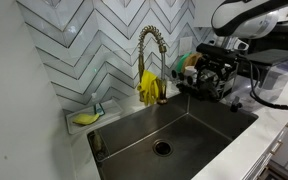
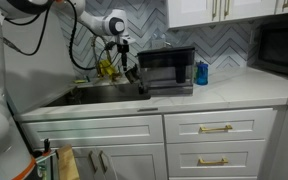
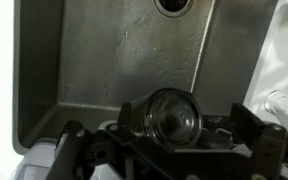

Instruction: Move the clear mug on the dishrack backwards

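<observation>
In the wrist view the clear mug (image 3: 171, 118) fills the lower middle, its round glass end turned toward the camera. It rests among the dark wires of the dishrack (image 3: 134, 160). My gripper (image 3: 184, 122) is open, with one dark finger on each side of the mug and a gap showing on the right side. In both exterior views the gripper (image 1: 216, 72) (image 2: 124, 58) hangs low over the crowded dishrack (image 1: 192, 66) (image 2: 106, 70) beside the faucet. I cannot make out the mug in those views.
A brass faucet (image 1: 149, 50) with a yellow cloth (image 1: 149, 88) hung on it stands left of the rack. The steel sink (image 1: 199, 125) with its drain (image 1: 162, 147) lies in front. A yellow sponge (image 1: 85, 118) sits far left. A black oven (image 2: 166, 70) and a blue cup (image 2: 201, 73) are on the counter.
</observation>
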Robot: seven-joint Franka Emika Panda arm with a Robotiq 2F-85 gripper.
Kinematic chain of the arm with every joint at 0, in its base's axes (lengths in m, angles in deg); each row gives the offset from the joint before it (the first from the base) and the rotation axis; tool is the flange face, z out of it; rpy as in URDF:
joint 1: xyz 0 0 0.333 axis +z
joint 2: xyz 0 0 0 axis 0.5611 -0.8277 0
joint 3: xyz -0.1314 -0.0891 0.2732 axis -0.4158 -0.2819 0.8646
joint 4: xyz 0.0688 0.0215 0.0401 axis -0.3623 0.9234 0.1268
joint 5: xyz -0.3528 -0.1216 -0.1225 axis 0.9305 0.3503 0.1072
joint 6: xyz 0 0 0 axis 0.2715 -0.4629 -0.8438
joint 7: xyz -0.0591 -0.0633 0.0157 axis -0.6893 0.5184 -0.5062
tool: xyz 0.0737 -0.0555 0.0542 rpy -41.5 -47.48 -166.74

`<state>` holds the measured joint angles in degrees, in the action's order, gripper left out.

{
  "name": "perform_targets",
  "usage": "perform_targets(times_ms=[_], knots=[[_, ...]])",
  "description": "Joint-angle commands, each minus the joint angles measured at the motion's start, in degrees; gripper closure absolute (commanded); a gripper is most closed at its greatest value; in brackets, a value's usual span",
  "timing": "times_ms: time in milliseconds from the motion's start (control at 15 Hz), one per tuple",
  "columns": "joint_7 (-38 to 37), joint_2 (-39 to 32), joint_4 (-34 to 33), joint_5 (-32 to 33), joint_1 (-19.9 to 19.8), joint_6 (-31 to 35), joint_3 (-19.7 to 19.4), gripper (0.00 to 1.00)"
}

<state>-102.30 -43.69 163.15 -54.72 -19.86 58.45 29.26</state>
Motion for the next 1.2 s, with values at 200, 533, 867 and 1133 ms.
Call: perform_targets(times_ms=[200, 533, 867, 1133], knots=[[0.9, -4.0, -3.2, 2.5, 2.8, -1.1, -2.3, 0.00], [0.6, -5.9, -4.5, 5.1, 4.4, -2.4, -3.4, 0.00], [-0.5, -5.9, -4.6, 7.8, 5.1, -2.7, -4.9, 0.00], [-1.0, -6.8, -5.6, 8.6, 5.5, -3.4, -5.3, 0.00]])
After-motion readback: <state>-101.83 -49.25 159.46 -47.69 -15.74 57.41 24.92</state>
